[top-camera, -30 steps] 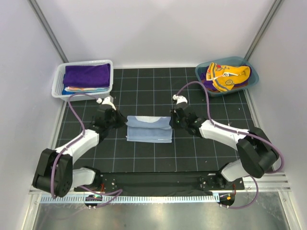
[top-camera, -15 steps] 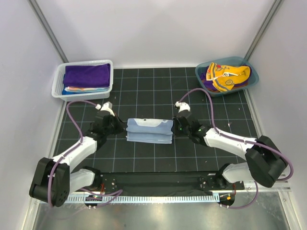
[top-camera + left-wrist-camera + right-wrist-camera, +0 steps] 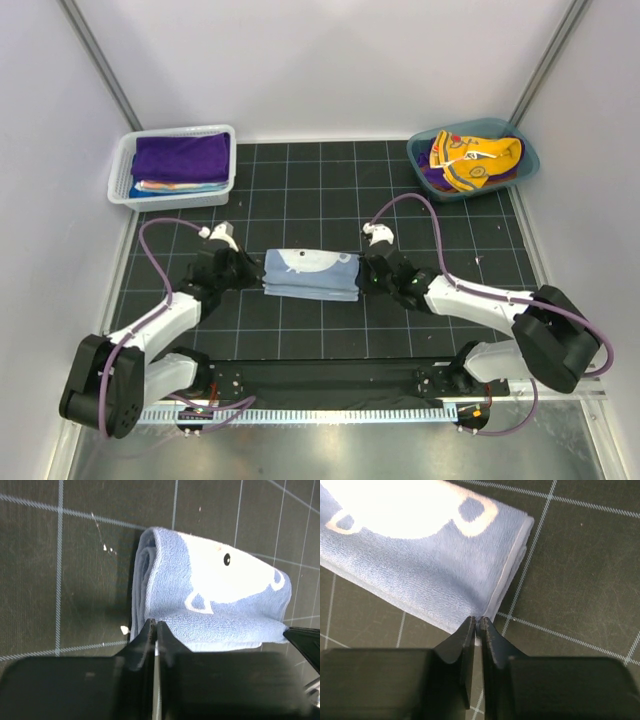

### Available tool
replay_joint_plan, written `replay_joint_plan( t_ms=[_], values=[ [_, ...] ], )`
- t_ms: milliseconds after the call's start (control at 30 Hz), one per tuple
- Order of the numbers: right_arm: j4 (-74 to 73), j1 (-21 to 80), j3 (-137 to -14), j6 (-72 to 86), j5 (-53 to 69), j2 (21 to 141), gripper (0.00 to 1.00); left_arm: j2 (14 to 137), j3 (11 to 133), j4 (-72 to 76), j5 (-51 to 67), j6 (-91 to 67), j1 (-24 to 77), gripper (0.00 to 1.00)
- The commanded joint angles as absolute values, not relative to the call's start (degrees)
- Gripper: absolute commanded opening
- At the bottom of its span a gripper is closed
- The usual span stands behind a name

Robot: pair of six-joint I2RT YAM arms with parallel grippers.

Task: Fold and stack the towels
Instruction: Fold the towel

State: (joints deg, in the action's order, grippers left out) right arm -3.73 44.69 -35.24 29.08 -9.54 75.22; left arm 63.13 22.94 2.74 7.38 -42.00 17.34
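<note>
A folded light blue towel (image 3: 310,275) with a white print on its top face lies in the middle of the black gridded mat (image 3: 330,190), its long side running left to right, with 1 arm at each short end. The left gripper (image 3: 250,272) sits at the towel's left end; in the left wrist view its fingers (image 3: 144,641) are pressed together over the near edge of the cloth, pinching it. The right gripper (image 3: 363,275) sits at the right end; in its wrist view the fingers (image 3: 462,642) stand only a sliver apart, nipping the near corner of the towel's layered edge. At the far left corner of the mat, a white mesh basket (image 3: 122,165) holds a folded purple towel (image 3: 182,155) on top of other folded cloths. At the far right, a teal tub (image 3: 528,165) holds a crumpled yellow-orange towel (image 3: 480,160).
</note>
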Motion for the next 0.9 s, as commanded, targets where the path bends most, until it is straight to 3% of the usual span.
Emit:
replay_joint_plan(
  t_ms=[0,100,300,600,867],
  values=[
    [-1.58,45.26,-34.54,30.06,-11.51,73.48,0.18,61.88,22.32,3.17,8.88,-42.54,17.23,0.10],
    [-2.72,45.53,-34.36,30.23,-11.51,72.16,0.29,60.91,23.29,0.19,8.09,-42.89,17.23,0.27],
    [-9.91,45.61,-37.43,31.02,-13.27,66.89,0.37,56.60,30.40,-10.53,4.75,-42.72,17.23,0.32],
    [-12.40,45.53,-47.11,33.40,-10.73,74.70,0.33,67.91,38.58,-11.95,3.79,-41.31,20.64,0.16],
    [-8.27,45.53,-40.45,35.86,-9.05,83.22,0.32,76.81,35.16,-10.38,1.15,-40.78,23.38,0.07]
  ],
)
